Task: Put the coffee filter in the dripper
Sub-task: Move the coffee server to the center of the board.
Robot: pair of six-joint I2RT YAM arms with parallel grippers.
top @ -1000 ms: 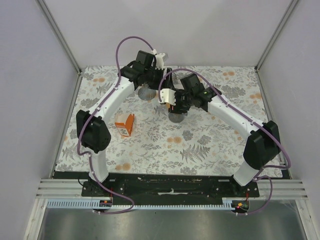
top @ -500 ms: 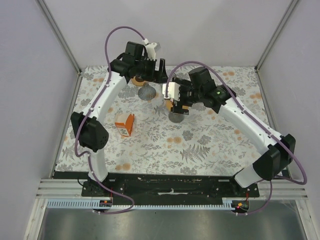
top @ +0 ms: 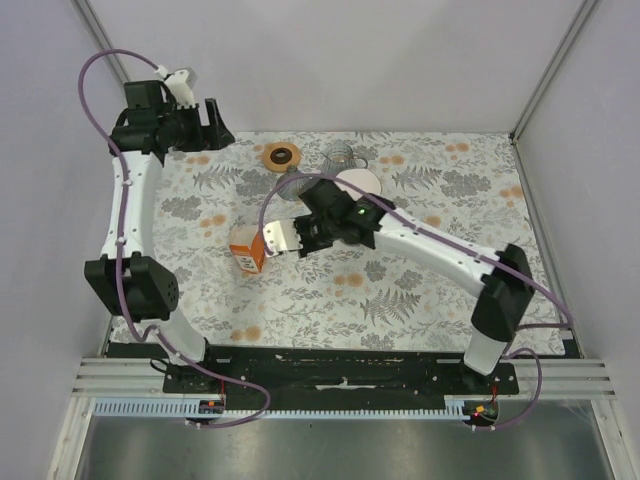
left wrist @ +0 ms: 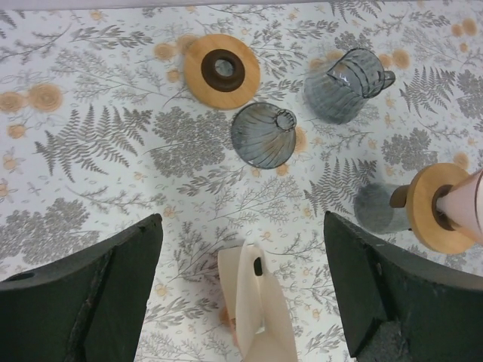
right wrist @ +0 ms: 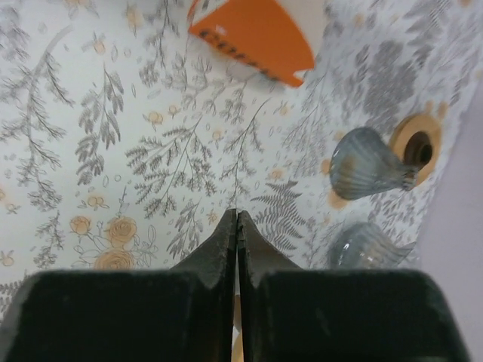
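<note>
From the left wrist I lose most of the coffee filter [left wrist: 466, 213] off the 3 o'clock edge; only its pale narrow end shows, meeting the dark hole of the dripper [left wrist: 423, 217], and I cannot tell how deep it sits. There is a grey blur just beside that ring at 9 o'clock; I cannot say what it is. Overhead, the filter reads as a white patch at 12 o'clock on the desk [top: 400, 290], covering nearly all of the dripper. A cream shape [left wrist: 256, 309] low between the left jaws I cannot identify.

The left jaws stand wide, holding nothing, raised over the desk's 10 o'clock corner; the right jaws are pressed flat together on nothing, near the packet [top: 250, 250] at 9 o'clock but apart from it.

I count one filter, two orange rings — the dripper and a spare ring [top: 282, 155] at 11 o'clock — two ribbed grey cones [left wrist: 263, 136], one glass jug [top: 340, 158], one packet.
</note>
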